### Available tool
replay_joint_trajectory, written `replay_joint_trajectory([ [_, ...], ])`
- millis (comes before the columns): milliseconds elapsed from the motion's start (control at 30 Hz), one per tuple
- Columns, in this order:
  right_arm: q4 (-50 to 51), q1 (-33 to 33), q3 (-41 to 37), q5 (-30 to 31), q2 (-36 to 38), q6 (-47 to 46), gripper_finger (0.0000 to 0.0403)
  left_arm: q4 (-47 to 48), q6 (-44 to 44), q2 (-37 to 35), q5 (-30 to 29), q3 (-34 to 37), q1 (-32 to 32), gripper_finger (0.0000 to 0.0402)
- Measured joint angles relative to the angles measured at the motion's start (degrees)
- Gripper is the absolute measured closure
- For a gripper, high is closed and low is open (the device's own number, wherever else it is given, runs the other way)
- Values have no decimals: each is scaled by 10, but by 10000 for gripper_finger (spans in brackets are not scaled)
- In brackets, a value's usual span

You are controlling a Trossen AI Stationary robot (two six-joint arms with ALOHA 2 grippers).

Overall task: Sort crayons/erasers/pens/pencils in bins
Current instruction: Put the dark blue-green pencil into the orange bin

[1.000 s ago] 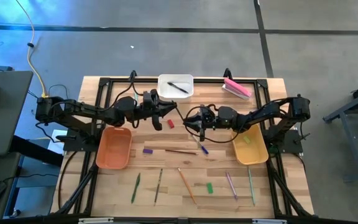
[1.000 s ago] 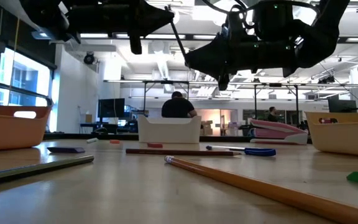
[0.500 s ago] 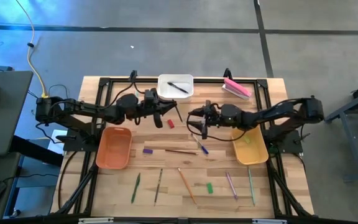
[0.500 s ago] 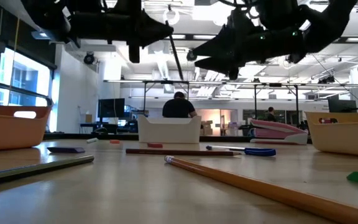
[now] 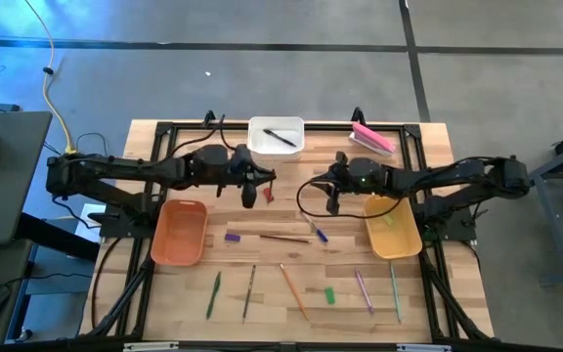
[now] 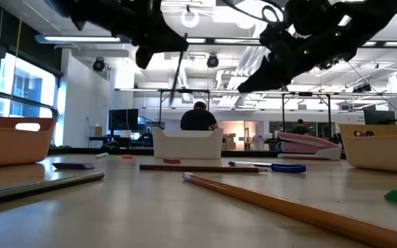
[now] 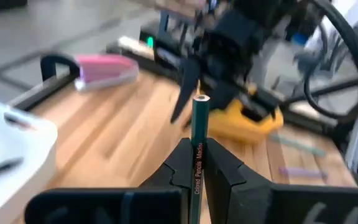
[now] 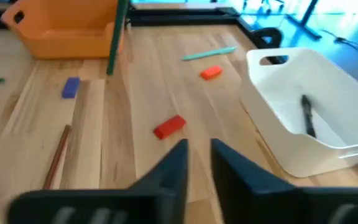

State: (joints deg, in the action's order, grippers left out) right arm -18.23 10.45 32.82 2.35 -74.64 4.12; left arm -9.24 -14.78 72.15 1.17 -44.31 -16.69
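My left gripper is shut on a dark green pencil above the table's middle, near a red crayon. The pencil also shows in the right wrist view. My right gripper hovers a little to its right, narrowly open and empty. The white bin at the far edge holds a black pen. The orange bin stands left and the yellow bin right. Pencils, a blue pen and crayons lie flat on the wood. My left gripper pinches the green pencil's shaft between its two fingers. One end sticks out past the fingertips. The pencil is lifted clear of the table and hangs nearly upright below the gripper.
A pink block lies at the far right. A purple crayon and a brown pencil lie mid-table. Green pencils, an orange pencil, a green crayon and a pinkish pencil lie near the front edge.
My right gripper has drawn away from my left gripper toward the table's right edge. My left gripper has kept its hold, and the pencil has swung from a slant to nearly upright.
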Motion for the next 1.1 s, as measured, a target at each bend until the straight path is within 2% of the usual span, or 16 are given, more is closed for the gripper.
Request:
replay_joint_trajectory([
  [67, -12, 6, 0, -15, -7, 11, 393, 78, 0, -8, -1, -27, 10, 398],
  [200, -59, 10, 0, -29, -23, 32, 385, 213, -13, -26, -7, -77, 31, 399],
  [333, -93, 16, 0, -51, -42, 40, 399, 337, -49, -37, -14, -123, 51, 399],
  [567, -179, 25, 0, -89, -114, 44, 402, 543, -138, -39, -28, -196, 86, 399],
  [867, -224, 31, 0, -91, -149, 37, 402, 777, -327, -56, -49, -202, 157, 399],
  [1000, -228, 30, 0, -94, -149, 37, 403, 839, -397, -67, -76, -202, 184, 399],
  [1100, -227, 30, 0, -94, -149, 39, 403, 841, -422, -81, -108, -191, 189, 399],
])
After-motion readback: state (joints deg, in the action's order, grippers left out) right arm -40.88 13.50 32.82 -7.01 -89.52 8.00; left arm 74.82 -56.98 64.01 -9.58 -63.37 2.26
